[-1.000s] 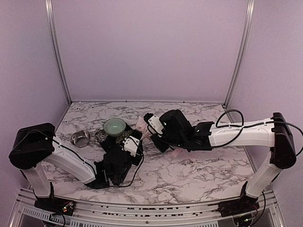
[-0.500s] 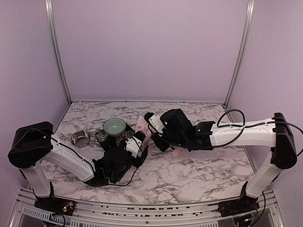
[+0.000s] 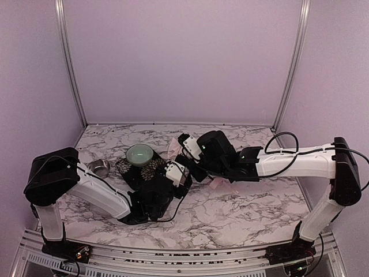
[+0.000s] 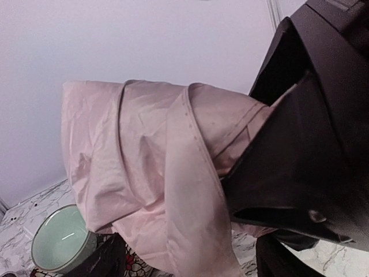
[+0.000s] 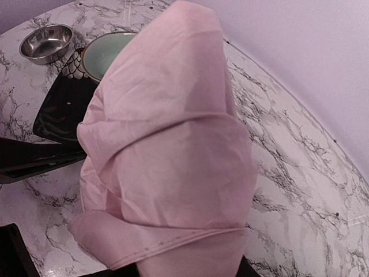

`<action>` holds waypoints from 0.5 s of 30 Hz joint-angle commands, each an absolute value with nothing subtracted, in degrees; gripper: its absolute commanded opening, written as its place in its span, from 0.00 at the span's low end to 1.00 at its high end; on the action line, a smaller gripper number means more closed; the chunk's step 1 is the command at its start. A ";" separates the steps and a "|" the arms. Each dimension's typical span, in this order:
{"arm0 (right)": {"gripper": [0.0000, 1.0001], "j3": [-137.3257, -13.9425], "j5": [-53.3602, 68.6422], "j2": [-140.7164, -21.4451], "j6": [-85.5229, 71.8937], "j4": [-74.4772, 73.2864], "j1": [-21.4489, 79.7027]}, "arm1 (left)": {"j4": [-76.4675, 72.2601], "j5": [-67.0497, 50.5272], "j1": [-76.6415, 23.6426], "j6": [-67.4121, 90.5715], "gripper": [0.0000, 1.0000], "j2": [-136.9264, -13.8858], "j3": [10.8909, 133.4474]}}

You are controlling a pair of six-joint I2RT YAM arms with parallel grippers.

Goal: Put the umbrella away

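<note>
**A:** Where is the umbrella (image 5: 167,144) kept at present?

**B:** It is carried clear of the table (image 3: 230,213), over the middle and toward the far edge. It is bunched in the right gripper (image 3: 187,154), whose jaws are closed on the pink fabric. The left gripper (image 3: 180,172) is set just beside it; it stands well open.

**A:** What might be spoiled from here?

**B:** Only cloth seems to be gripped, so folds could be pulled loose and the bundle dropped. The green bowl (image 3: 140,154) on the mat (image 3: 130,170) could be snagged by trailing fabric. The two grippers are so near that they could be knocked together.
</note>
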State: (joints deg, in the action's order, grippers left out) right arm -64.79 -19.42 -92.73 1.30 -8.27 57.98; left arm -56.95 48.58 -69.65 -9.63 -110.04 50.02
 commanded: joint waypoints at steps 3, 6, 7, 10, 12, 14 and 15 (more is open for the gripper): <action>0.00 -66.82 -19.42 -91.94 1.14 -4.80 58.16 | -56.60 59.71 -69.01 -9.48 0.75 -110.58 51.84; 0.00 -66.50 -19.61 -91.44 1.31 -5.14 57.90 | -57.13 59.83 -68.99 -9.04 0.71 -108.14 49.69; 0.00 -66.23 -19.67 -91.19 1.26 -5.25 57.77 | -57.60 59.06 -68.95 -8.77 0.70 -106.93 48.29; 0.00 -65.46 -19.62 -90.40 1.30 -5.23 57.24 | -59.02 53.37 -68.84 -7.36 0.53 -102.34 43.07; 0.00 -65.22 -19.25 -90.12 1.51 -5.22 56.81 | -59.36 47.08 -68.82 -6.19 0.33 -99.88 40.19; 0.00 -64.90 -18.24 -89.75 2.21 -5.00 56.73 | -59.33 40.94 -68.46 -5.02 0.18 -98.61 38.60; 0.00 -64.73 -17.61 -89.47 2.48 -4.81 56.74 | -59.33 37.93 -68.08 -3.79 0.11 -98.09 37.92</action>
State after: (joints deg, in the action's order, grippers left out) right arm -64.64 -18.92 -92.71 1.54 -7.55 57.32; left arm -57.80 49.65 -68.82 -7.16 -101.30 40.16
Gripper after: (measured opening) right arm 0.296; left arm 0.205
